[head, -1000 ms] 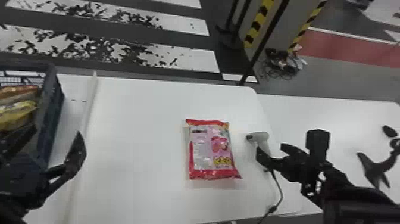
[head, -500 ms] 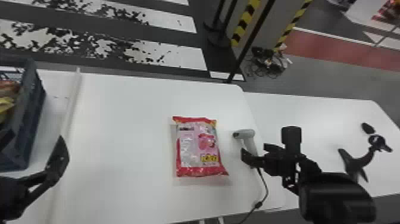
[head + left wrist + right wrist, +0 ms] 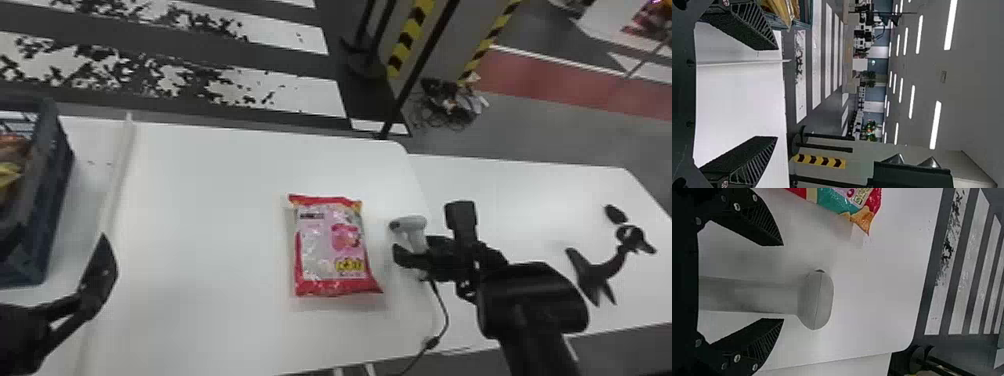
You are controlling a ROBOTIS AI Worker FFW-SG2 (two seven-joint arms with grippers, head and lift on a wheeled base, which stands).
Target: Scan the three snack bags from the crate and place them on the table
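The right gripper (image 3: 414, 246) is standing wide, its two fingers flanking the handle of the pale scanner (image 3: 411, 225); in the right wrist view, gaps are showing between the handle and both fingers. A dark cord (image 3: 446, 320) is trailing from the scanner toward the near edge of the table (image 3: 210, 225). Just to the scanner's left, a red and pink snack bag (image 3: 332, 247) is lying flat on the table, its printed face showing. Farther left, the left gripper (image 3: 64, 231) is hanging near the crate, its fingers also spreading wide apart. A thin pale strip (image 3: 117, 175) is running across the table between the snack bag and the dark crate (image 3: 57, 200), which is holding more bags (image 3: 9, 172), one of them yellow. Off to the right, two black objects (image 3: 597, 275) are resting on a second white table (image 3: 500, 190). Beyond the tables, a cable tangle (image 3: 447, 102) is lying on the floor.
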